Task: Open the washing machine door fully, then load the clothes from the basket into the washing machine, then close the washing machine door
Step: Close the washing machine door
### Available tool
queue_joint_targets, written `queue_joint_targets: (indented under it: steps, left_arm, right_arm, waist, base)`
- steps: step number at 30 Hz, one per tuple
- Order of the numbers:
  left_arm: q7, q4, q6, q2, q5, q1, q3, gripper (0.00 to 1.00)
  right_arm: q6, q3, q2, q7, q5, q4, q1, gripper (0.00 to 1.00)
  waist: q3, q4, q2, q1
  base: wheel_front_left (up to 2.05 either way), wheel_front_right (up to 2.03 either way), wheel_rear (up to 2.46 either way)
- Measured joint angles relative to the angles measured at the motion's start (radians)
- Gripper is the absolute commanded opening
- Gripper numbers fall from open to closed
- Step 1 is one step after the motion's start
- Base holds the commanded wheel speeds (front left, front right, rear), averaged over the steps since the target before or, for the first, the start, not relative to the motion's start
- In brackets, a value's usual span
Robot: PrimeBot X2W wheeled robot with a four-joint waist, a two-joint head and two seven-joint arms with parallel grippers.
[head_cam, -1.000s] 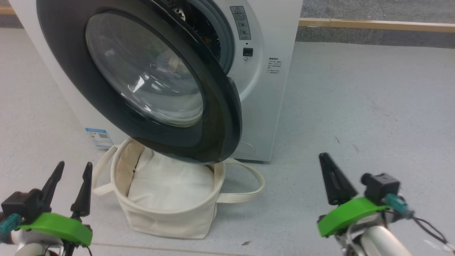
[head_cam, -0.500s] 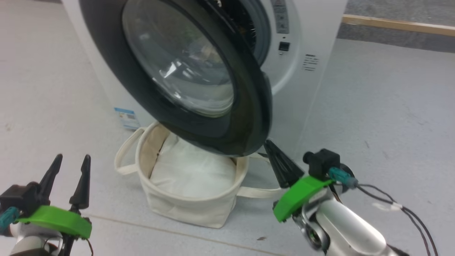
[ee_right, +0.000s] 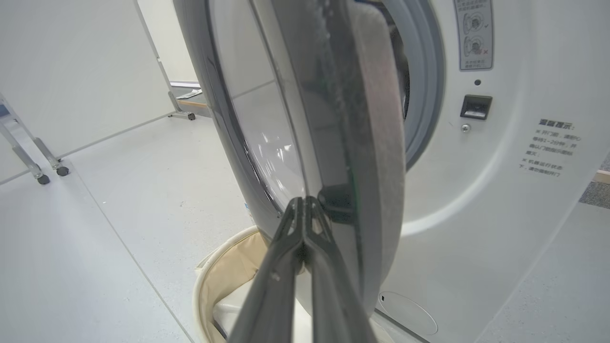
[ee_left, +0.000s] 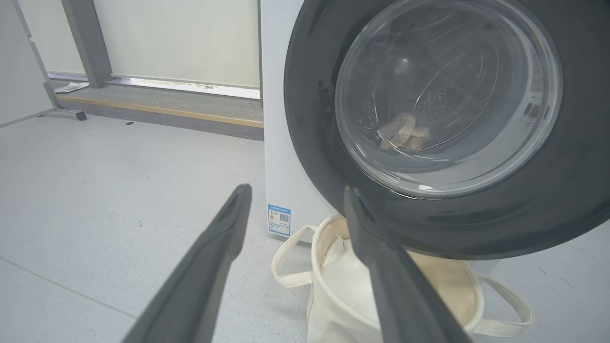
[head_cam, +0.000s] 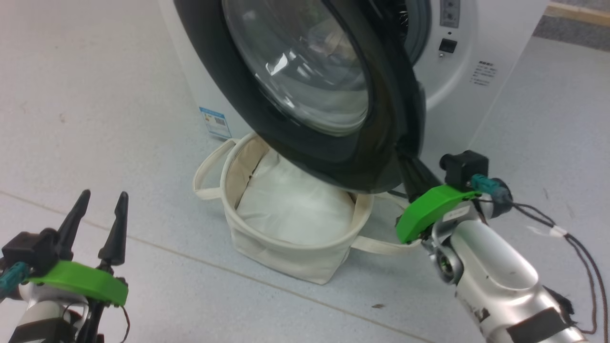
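Note:
The white washing machine (head_cam: 476,95) stands at the top of the head view. Its black-rimmed door (head_cam: 333,162) hangs partly open over the cream basket (head_cam: 286,259). My right gripper (head_cam: 411,166) is shut, with its fingertips (ee_right: 302,205) pressed together against the door's free edge beside the latch. My left gripper (head_cam: 105,195) is open and holds nothing, low at the left and well short of the basket. Plain white padding (head_cam: 295,209) lies in the basket. No blue printed garment shows there. Through the door glass, the left wrist view shows a pale crumpled piece (ee_left: 402,136).
A blue sticker (head_cam: 214,123) marks the machine's lower left corner. The basket's loop handles (head_cam: 205,178) trail on the grey floor on both sides. A black cable (head_cam: 581,257) hangs from my right wrist. Open floor spreads to the left and front.
My right gripper has swung in from the open floor on the right to the door's lower free edge. The head view has shifted, so machine and basket sit further right. My left gripper has moved a little, roughly level.

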Motion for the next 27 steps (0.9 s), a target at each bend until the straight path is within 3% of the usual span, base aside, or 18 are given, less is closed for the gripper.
queue_joint_targets:
  steps: [8, 14, 27]
  left_arm:
    - [0.0, -0.018, 0.0, 0.005, -0.003, -0.022, -0.021, 1.0]
    - [0.0, -0.039, 0.0, 0.013, 0.012, -0.067, -0.026, 1.0]
    - [0.0, -0.071, 0.0, -0.006, 0.007, -0.122, -0.031, 1.0]
  right_arm:
    - [0.0, -0.165, -0.017, 0.0, -0.067, 0.021, -0.046, 0.0]
    - [0.0, -0.255, -0.072, 0.0, -0.105, 0.026, -0.132, 0.0]
    - [0.0, -0.317, -0.13, 0.0, -0.152, 0.028, -0.306, 0.0]
  waist:
    - [0.069, 0.017, 0.0, 0.0]
    - [0.141, 0.024, 0.0, 0.0001]
    - [0.264, 0.055, 0.0, 0.0]
  base:
    - [0.0, 0.0, 0.0]
    - [0.0, 0.0, 0.0]
    - [0.0, 0.0, 0.0]
